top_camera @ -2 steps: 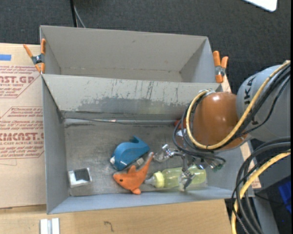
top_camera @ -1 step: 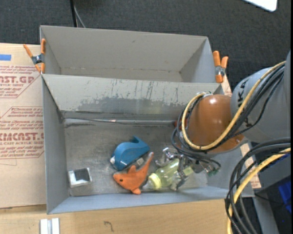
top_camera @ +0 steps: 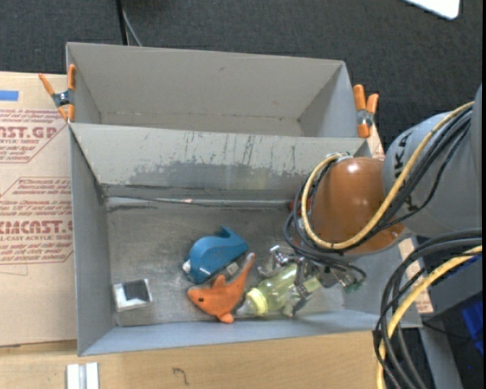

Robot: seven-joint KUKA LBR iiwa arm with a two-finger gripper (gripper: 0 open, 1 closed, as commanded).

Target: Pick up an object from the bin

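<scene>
1 gripper (top_camera: 296,275) over yellow-green object (top_camera: 269,296), beside orange toy (top_camera: 219,295).

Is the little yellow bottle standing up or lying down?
Lying down. The bottle rests on its side on the bin floor, its cap end next to the orange toy.

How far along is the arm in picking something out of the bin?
Done: the gripper is down in the bin, at its near right corner, right at a yellow-green bottle-like toy. In hand: closing on that toy; a firm grip cannot be confirmed. Left: lifting it out, since it appears to lie on the floor beside the orange fish. The blue whale and grey block lie apart.
</scene>
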